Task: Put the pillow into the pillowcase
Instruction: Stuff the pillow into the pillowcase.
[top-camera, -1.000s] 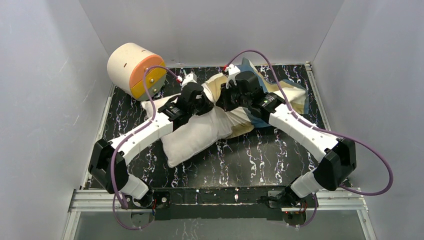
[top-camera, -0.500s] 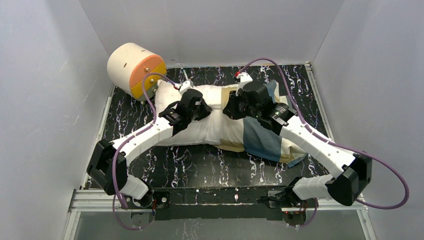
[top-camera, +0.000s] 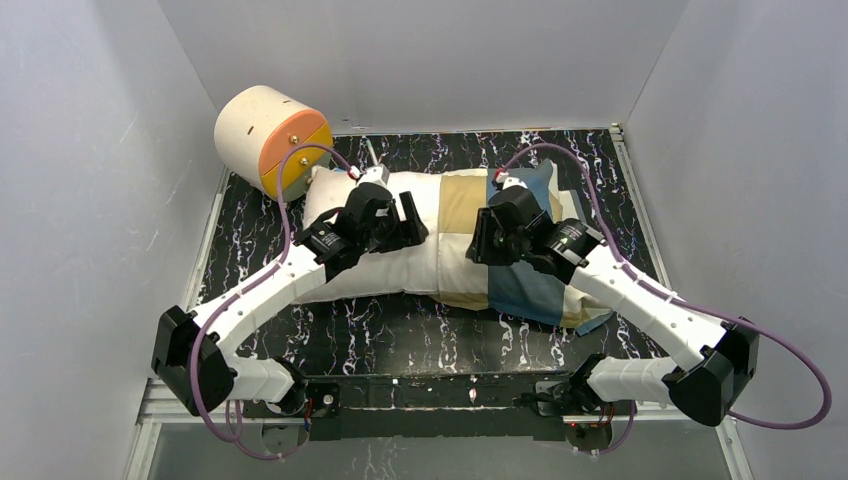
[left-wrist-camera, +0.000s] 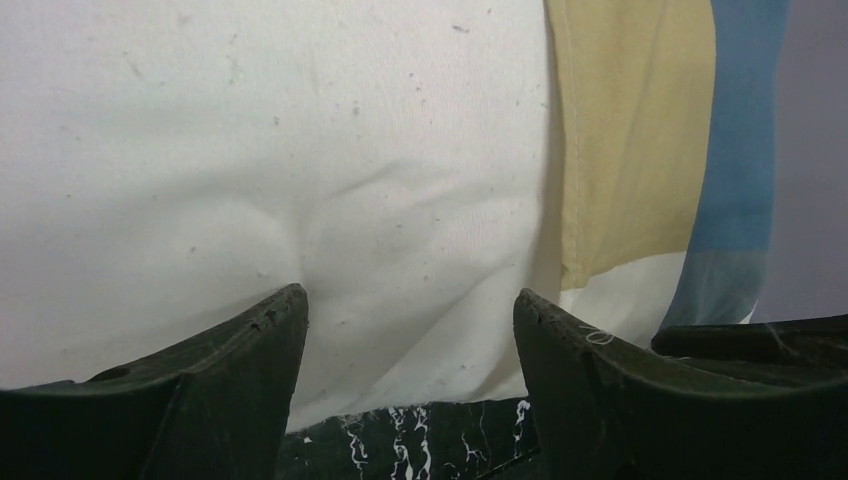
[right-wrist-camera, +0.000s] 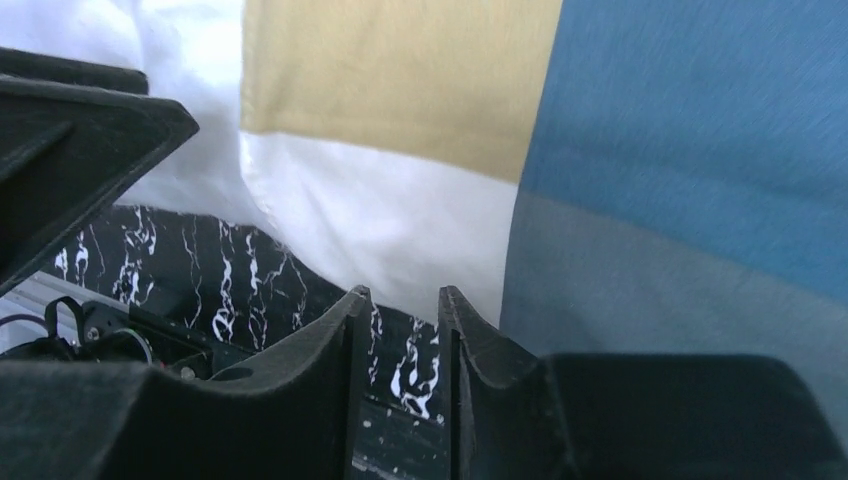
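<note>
Pillow (top-camera: 402, 270) lies lengthwise across the middle of the black, white-veined desk (top-camera: 400, 335), its long side running left to right. The left part shows bare and white, faintly creased. The right part sits inside the pillowcase (top-camera: 520, 290), whose stitched edge crosses the pillow about halfway along. From that edge the cover runs right in blocks: tan on the far side, cream on the near side, then blue and a duller grey-blue. Its right end lies flatter on the desk, with a near corner poking out under the right arm.

Left pincer (top-camera: 404, 222) hovers over the bare white half, just left of the cover's edge. Its jaws stand wide apart with nothing between them, and the left wrist view shows only pillow fabric and a strip of desk in the gap.

Right pincer (right-wrist-camera: 397, 335) hangs over the near side of the cover, by the cream and blue blocks. Its jaws are parted only a little, and nothing is held, with bare desk visible through the narrow slot.

At the far left corner a cream-and-orange cylinder (top-camera: 265, 135) lies on its side, just beside the pillow's far left corner
</note>
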